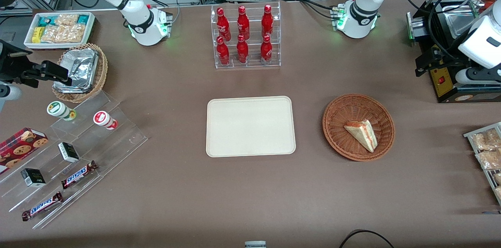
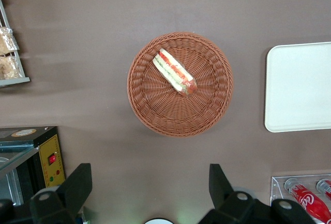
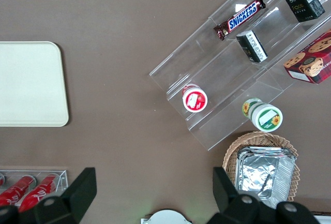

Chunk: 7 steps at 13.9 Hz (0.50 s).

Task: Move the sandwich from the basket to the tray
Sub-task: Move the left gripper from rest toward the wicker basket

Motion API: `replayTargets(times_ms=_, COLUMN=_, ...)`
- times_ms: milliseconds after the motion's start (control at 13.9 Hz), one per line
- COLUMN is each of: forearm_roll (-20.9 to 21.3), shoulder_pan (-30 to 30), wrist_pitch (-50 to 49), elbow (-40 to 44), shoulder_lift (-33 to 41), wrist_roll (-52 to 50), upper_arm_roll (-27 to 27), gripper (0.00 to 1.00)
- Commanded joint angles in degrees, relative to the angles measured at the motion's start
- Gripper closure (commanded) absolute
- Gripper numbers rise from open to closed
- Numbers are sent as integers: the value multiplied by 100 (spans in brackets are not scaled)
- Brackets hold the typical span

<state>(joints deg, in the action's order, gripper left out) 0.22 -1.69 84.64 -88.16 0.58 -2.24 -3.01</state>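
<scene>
The hand [image 2: 150, 190] hangs high over the surface [image 2: 103, 6] with its fingers [image 2: 77, 182] spread wide and nothing between them — placed, I'd say, for a clear look down before dropping. The sandwich [image 2: 175, 72] lies in the basket [image 2: 155, 110], filling edge turned up. The tray [image 1: 250, 126] waits just beside the basket, toward the parked arm's end — bare.

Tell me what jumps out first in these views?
The sandwich lying in the basket, beside the bare tray at mid-table. Farther from the camera, a clear rack of red bottles stands out. The gripper hangs open high above the table beside the basket, holding nothing.
</scene>
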Motion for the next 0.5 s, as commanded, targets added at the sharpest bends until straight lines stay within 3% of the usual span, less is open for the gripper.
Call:
replayTargets(times_ms=0, forearm_roll=13, shoulder_pan=19, wrist_pitch=27, elbow=53, shoulder_lift=-23, wrist_roll=101, upper_arm_roll=-33, gripper=0)
replayTargets(times_ms=432, forearm_roll=40, shoulder_pan=10, wrist_pitch=367, elbow=-244, shoulder_lift=-427, wrist_roll=-5, upper_arm_roll=-69, gripper=0)
